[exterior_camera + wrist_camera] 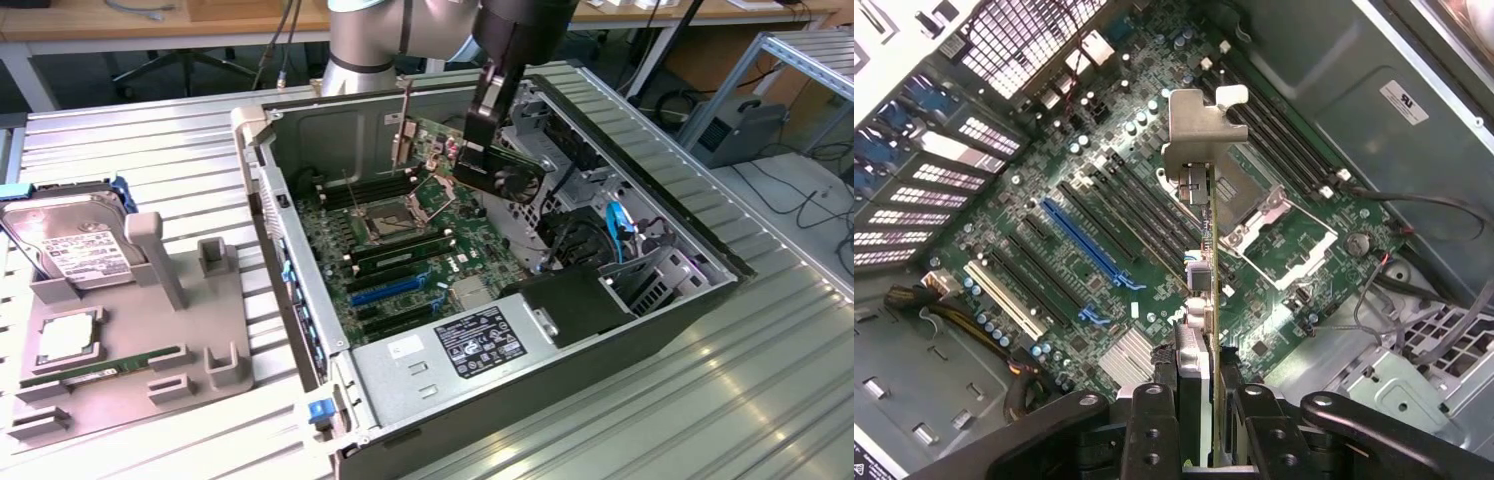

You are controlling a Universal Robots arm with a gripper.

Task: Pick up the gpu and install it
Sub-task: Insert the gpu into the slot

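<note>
The gpu (497, 162) is a green card with a black round fan and a silver end bracket (400, 130). It hangs in the air inside the open computer case (694, 290), above the motherboard (400, 250). My gripper (483, 122) is shut on the card's upper edge. In the wrist view the gpu (1212, 290) appears edge-on between my fingers (1154, 425), with the bracket (1199, 130) at its far end. Below it on the motherboard (1334, 215) lie the black and blue expansion slots (1089, 245), with a gap between them and the card.
A grey holder tray (200, 360) at the exterior view's left carries a hard drive (80, 250), a CPU (67, 338) and a RAM stick (100, 368). The power supply (454, 355) and blue cables (617, 225) sit inside the case. The open CPU socket (1269, 215) lies beside the card.
</note>
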